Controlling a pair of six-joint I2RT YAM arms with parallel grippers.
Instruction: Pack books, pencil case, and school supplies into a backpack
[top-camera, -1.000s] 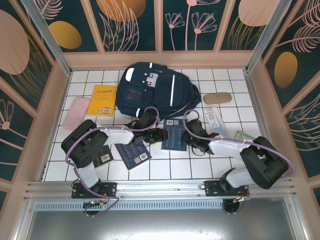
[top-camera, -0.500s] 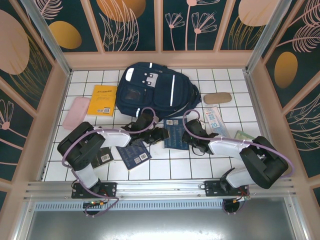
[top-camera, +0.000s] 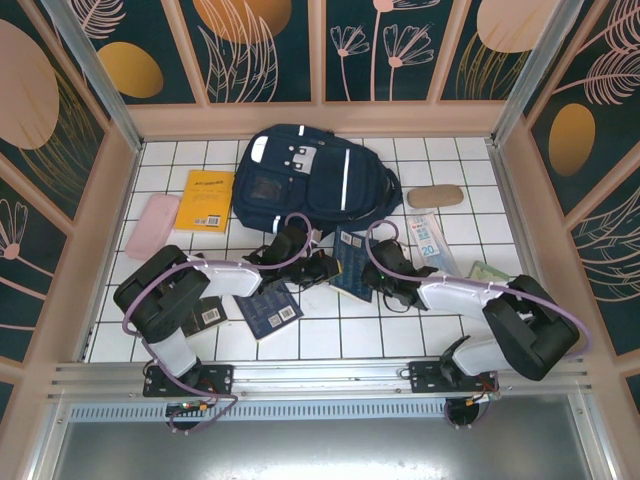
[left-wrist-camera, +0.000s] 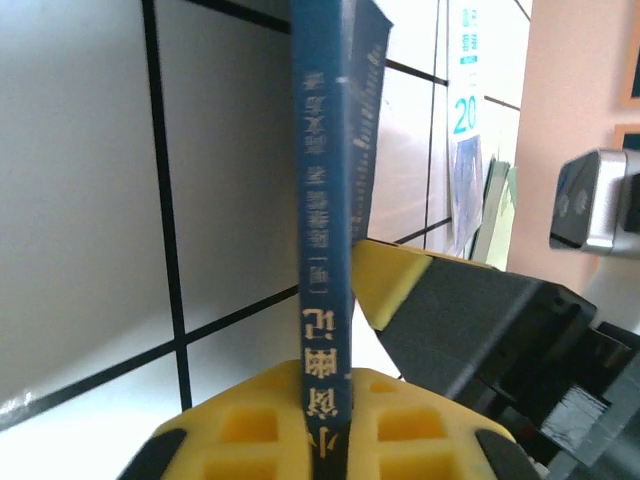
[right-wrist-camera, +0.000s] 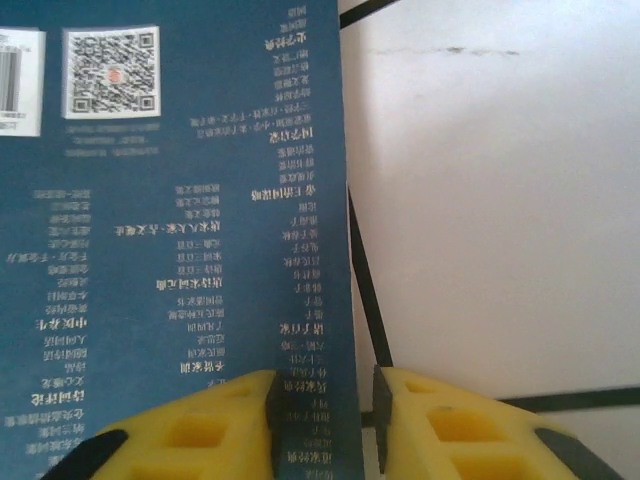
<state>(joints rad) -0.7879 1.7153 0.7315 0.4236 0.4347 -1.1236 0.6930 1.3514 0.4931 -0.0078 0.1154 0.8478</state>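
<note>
white tiled bench with dark grout (top-camera: 320, 340) at centre; pale blue printed sheet marked 20 (top-camera: 430, 238) right of centre; teal floral wall panels (top-camera: 265, 50) above; silver metal rail (top-camera: 320, 375) below.

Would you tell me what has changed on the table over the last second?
The navy book, flat before, now stands tilted on edge; the left gripper moved right and clamped its spine. The right gripper, backpack and yellow book stayed put.
</note>
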